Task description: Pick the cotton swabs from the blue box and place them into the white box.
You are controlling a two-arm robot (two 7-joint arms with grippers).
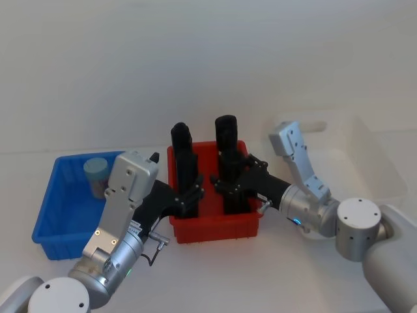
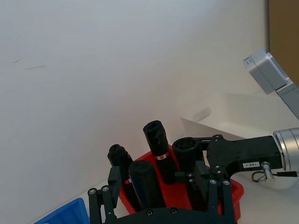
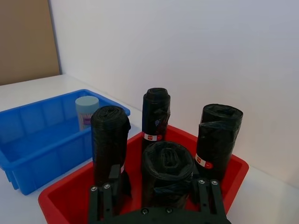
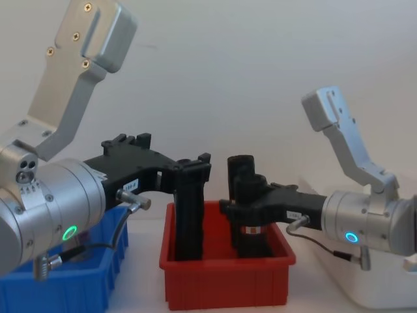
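At the left end of the tabletop, the blue box [image 1: 62,215] is holding one jar of cotton swabs [image 1: 96,176], standing upright near its far right corner. Nothing is gripping the jar, so the task seems to be at the reaching step, with the pick not yet made.

Just to the right, the left gripper [image 1: 191,195] is hanging over the red bin's [image 1: 215,228] near left corner among the black rolls [image 1: 184,160], beside the blue box rather than above it. Its fingers stand fully open. The next move calls for the right gripper to finish closing on a black roll.

The right gripper [image 1: 229,184] is reaching over the red bin from the right, still mostly open but closing around a black roll. At the tabletop's right end, the white box [image 1: 365,156] is waiting, apparently without swabs.
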